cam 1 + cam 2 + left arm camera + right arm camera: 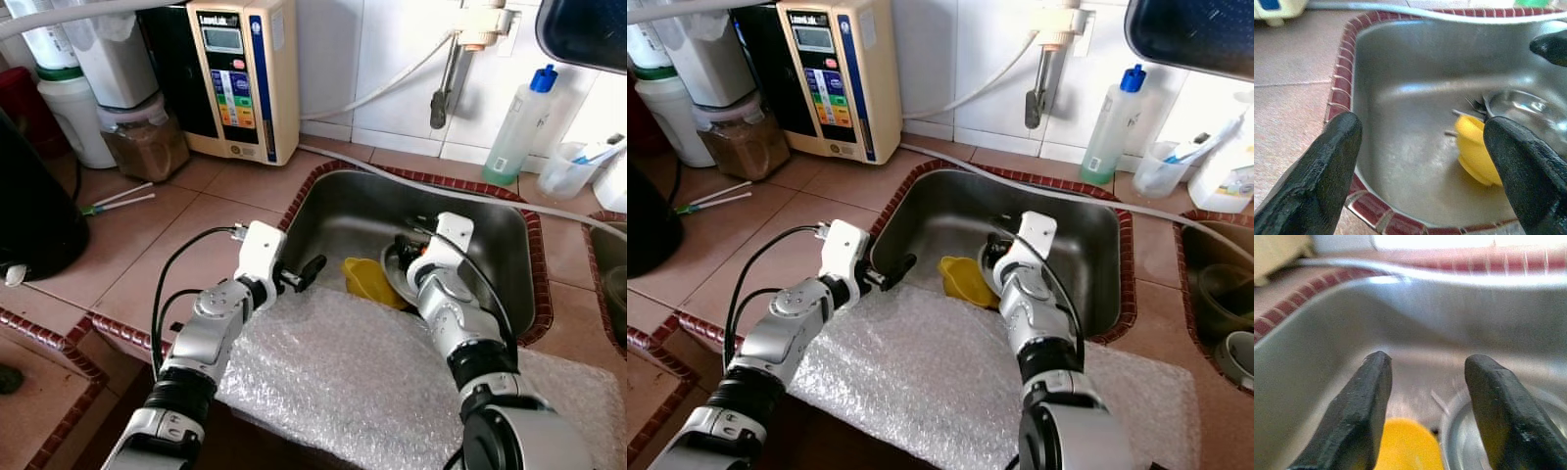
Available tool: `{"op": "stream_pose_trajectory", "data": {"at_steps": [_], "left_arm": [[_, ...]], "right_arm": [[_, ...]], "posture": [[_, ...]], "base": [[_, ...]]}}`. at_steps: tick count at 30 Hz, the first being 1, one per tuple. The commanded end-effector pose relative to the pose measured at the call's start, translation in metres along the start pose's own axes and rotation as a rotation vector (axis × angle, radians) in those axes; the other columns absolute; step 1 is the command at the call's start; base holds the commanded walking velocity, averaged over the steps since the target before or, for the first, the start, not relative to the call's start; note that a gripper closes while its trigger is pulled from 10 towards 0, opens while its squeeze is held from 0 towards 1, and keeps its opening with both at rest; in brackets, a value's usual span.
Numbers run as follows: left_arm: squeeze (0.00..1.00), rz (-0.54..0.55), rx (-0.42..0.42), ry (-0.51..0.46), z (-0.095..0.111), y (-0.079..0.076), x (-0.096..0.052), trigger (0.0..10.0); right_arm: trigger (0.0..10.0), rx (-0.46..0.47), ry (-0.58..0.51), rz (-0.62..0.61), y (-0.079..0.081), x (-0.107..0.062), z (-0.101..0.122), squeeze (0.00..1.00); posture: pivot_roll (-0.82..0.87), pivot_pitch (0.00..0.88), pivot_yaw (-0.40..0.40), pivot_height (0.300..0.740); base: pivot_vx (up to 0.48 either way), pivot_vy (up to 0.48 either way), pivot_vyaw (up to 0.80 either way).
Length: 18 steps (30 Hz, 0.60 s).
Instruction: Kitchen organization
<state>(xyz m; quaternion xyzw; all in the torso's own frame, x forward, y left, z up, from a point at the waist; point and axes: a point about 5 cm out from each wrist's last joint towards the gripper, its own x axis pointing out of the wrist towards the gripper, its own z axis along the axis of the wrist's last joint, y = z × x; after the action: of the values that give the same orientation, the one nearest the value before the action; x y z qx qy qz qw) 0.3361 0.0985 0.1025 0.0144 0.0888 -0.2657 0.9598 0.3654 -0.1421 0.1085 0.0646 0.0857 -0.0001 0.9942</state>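
Sink (509, 245) of steel holds a yellow cup (368, 281) on its side beside a metal bowl (1528, 105) and fork (1475, 104); right gripper (1427, 396) reaches in above them, fingers spread wide; left gripper (306, 271) hovers wide open at the sink's left rim.

Left pincer (1420, 161) gapes at the near-left rim of the sink (509, 245). Right pincer (1425, 406), fingers parted, reaches down inside the sink.

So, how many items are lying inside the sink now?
At least 5 can be seen: a yellow cup on its side, a steel bowl beside it, a fork at the bowl's rim, and two more utensils whose handles stick out by the cup. The right arm may hide more.
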Motion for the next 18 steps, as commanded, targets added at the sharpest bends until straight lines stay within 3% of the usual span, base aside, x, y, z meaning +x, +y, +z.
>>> {"op": "stream_pose_trajectory", "data": {"at_steps": [1,3,10,13,18], "left_arm": [[1.0,0.046,0.008,-0.04,0.006,0.004,-0.001,10.0],[1.0,0.091,-0.005,-0.075,0.012,0.007,-0.001,10.0],[1.0,0.227,-0.029,-0.138,0.026,0.017,-0.007,10.0],[1.0,0.255,-0.018,-0.184,0.031,0.018,-0.01,10.0],[1.0,0.305,-0.019,-0.214,0.033,0.017,-0.021,10.0]], "right_arm": [[10.0,-0.048,-0.075,0.049,0.003,-0.003,0.007,1.0],[10.0,-0.157,-0.138,0.054,0.002,-0.006,0.012,1.0],[10.0,-0.198,-0.26,0.068,-0.001,-0.014,0.027,1.0],[10.0,-0.28,-0.319,0.064,-0.004,-0.018,0.034,1.0],[10.0,-0.323,-0.38,0.013,-0.026,-0.029,0.044,1.0]], "posture": [[0.05,0.0,0.051,0.74],[0.05,0.0,0.052,0.74],[0.04,0.0,0.054,0.74],[0.04,0.0,0.055,0.74],[0.04,0.0,0.059,0.74]], "base": [[0.0,0.0,0.0],[0.0,0.0,0.0],[0.0,0.0,0.0],[0.0,0.0,0.0],[0.0,0.0,0.0]]}}
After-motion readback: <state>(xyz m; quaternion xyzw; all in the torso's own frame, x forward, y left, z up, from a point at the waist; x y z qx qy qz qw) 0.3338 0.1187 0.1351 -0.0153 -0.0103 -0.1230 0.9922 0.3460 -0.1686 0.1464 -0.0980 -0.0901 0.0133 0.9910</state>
